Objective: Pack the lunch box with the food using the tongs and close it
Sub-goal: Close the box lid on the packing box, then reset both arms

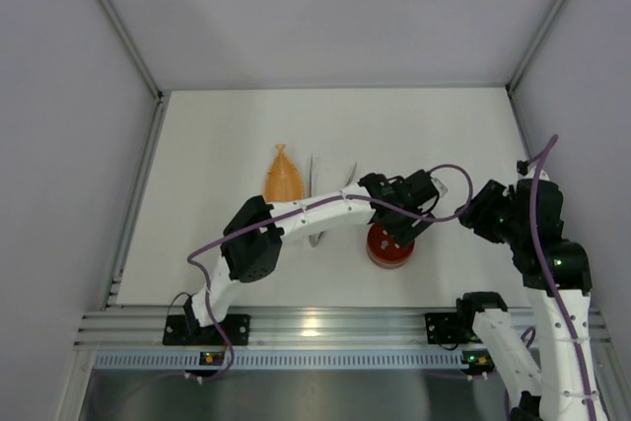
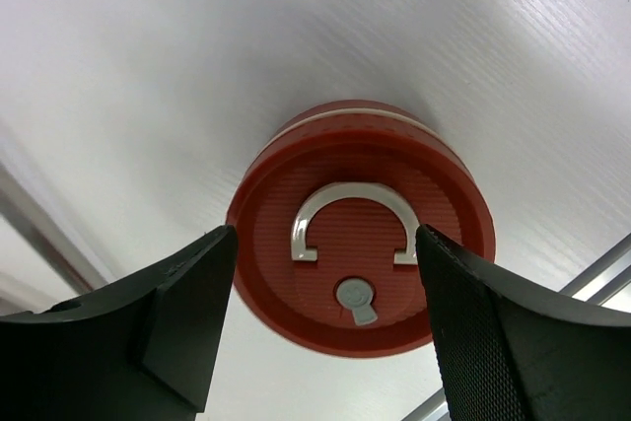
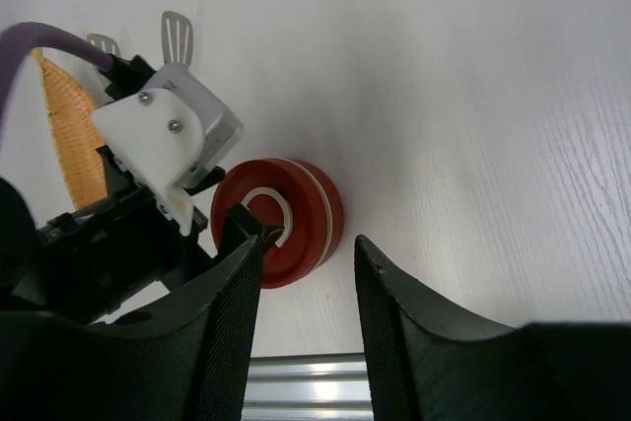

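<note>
Bases of both arms sit at the near bench [image 1: 219, 135] edge. The left arm reaches across to the right, and the right arm bends in from the right side.

Left pincer [image 2: 325, 239] - jaws wide, hanging over the lunch box [image 1: 390, 251] with one finger [image 2: 187, 313] at each side of the red lid [image 2: 360, 268]. Can't tell if the fingers touch it, no grip seen.

Right pincer [image 3: 308, 244] - jaws apart with a narrowish gap and nothing between them. It is near the lunch box on the right, clear of it and pointing at it.

The lunch box stands on the bench, front centre-right. Its red lid is on, white curved mark up, and a silver band shows under the lid rim.

Farther back and left, the tongs [image 1: 313, 176] lie flat on the bench, partly hidden under the left arm. They form a V that opens away from the arms, with flat slotted ends [image 3: 177, 38]. An orange mesh bag [image 1: 283, 176] lies just left of the tongs, pointed end toward the far side.
</note>
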`<state>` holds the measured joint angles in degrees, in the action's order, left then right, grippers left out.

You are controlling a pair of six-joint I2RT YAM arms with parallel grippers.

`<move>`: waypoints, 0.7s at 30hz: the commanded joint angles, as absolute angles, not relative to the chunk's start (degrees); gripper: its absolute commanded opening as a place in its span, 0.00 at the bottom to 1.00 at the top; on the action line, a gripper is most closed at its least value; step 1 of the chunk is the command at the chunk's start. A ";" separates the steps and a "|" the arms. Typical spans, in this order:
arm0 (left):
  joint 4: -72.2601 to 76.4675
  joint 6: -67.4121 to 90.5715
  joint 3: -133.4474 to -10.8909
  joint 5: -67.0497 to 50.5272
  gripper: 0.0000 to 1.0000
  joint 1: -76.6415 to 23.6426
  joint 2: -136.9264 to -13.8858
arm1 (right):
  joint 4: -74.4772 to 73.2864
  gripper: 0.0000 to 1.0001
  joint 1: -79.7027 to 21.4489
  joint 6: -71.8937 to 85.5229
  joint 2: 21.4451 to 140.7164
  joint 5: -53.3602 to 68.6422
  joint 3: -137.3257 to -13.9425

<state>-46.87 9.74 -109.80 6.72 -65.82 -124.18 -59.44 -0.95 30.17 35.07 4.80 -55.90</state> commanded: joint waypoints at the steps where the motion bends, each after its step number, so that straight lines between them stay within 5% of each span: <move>1: -48.25 9.49 -111.71 11.76 0.78 -65.65 -116.29 | -57.22 0.42 -0.62 29.53 35.51 4.75 -57.57; 13: -48.43 13.52 -99.51 23.81 0.83 -62.16 -91.69 | -52.75 0.51 -0.70 29.62 35.95 6.33 -58.36; 16: -46.06 14.76 -90.99 24.35 0.98 -57.14 -81.23 | -49.50 0.66 -0.62 30.14 36.38 6.77 -58.27; 18: -45.62 14.68 -86.76 23.65 0.99 -54.33 -74.99 | -47.30 0.74 -0.70 30.67 36.82 7.29 -57.66; 21: -45.35 14.33 -83.24 25.65 0.99 -49.76 -69.80 | -43.34 0.98 -0.62 31.81 37.53 6.86 -56.52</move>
<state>-47.05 13.61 -86.02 23.07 -51.62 -73.08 -52.14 -0.95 31.09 36.67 6.63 -55.92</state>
